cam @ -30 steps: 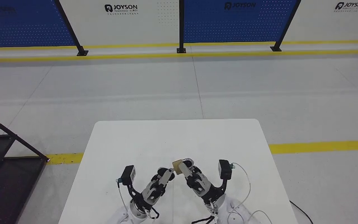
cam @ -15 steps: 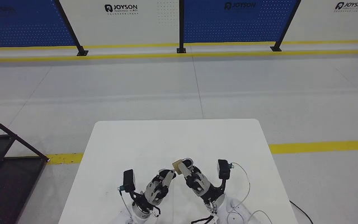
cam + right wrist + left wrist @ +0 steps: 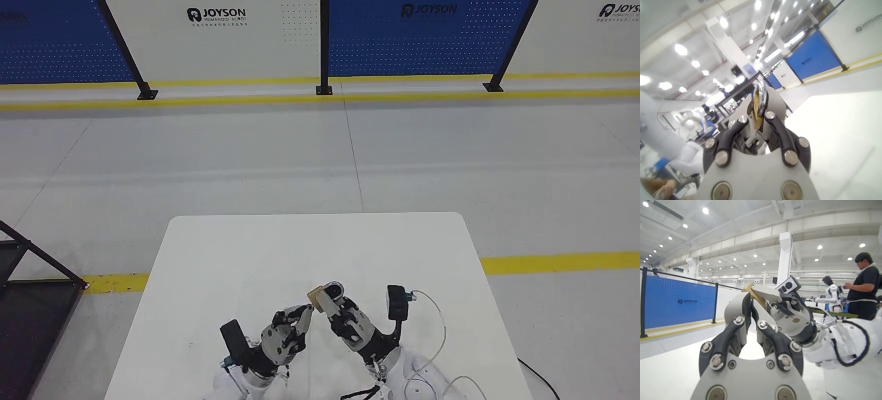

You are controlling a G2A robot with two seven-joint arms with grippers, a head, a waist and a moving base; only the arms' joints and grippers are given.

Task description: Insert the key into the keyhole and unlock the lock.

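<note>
A brass padlock (image 3: 320, 295) with a chrome shackle is held above the white table (image 3: 300, 245) near its front edge. My right gripper (image 3: 329, 303) is shut on it; in the right wrist view the padlock (image 3: 757, 111) stands edge-on between that gripper's (image 3: 758, 98) fingers, shackle outward. My left gripper (image 3: 304, 314) comes in from the other side, its tips against the lock's brass body (image 3: 747, 288). In the left wrist view my left gripper (image 3: 750, 301) has its ribbed pads pressed together. The key is almost wholly hidden between them.
Both arms crowd the table's front middle. A thin cable (image 3: 432, 312) loops beside the right arm. A black rack (image 3: 25, 275) stands off the table's left side. Blue and white barrier panels (image 3: 420, 40) line the floor beyond.
My left wrist has swung back toward the table's front edge while its fingertips stayed at the padlock. The right gripper and lock shifted only slightly.
</note>
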